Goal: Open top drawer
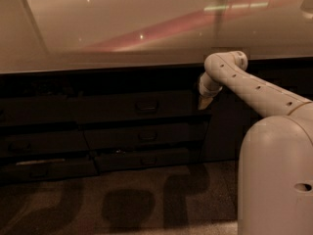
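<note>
1. Here, the cream gripper (205, 102) hangs right of centre, at the right end of the wide, dark grey top drawer (112, 107); whether it is open or closed cannot be told.
2. The drawer's small black loop handle (146, 105) lies level, to the gripper's left.

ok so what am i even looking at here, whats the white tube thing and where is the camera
The white jointed tube is a robot arm, and the big white shape at bottom right is the robot's body. There is one camera, looking down past that body; its mounting is not known. The arm ends in a gripper, which hangs by the right end of the top drawer, well right of its loop handle. Above runs a glossy countertop reflecting lights. The gripper holds nothing visible.
</note>
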You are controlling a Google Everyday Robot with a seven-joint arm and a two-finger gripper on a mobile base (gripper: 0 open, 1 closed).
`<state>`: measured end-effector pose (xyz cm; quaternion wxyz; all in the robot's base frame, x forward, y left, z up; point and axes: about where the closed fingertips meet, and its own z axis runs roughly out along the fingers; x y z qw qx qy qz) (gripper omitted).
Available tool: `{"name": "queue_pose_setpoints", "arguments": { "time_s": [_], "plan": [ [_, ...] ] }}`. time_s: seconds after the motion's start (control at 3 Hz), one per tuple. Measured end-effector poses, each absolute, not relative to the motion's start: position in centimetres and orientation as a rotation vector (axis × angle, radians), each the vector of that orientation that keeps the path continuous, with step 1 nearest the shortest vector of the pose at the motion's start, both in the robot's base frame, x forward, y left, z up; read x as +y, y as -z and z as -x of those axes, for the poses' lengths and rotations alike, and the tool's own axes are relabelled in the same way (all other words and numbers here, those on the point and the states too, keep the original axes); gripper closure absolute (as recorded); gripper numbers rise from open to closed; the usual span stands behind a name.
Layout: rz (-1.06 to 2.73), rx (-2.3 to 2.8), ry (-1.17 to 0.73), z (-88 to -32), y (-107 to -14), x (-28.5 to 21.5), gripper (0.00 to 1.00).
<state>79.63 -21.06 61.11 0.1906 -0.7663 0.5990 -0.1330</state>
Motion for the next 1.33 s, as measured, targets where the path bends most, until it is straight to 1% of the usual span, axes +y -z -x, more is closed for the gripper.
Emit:
{"name": "queue_pose_setpoints", "arguments": {
  "time_s": [0.67,1.33],
  "plan": [
    [2.153,1.683,0.374,-79.6,-62.9,-21.1,1.00],
    [2.170,1.675,0.374,-78.8,-62.4,-21.1,1.00]
  ]
}}
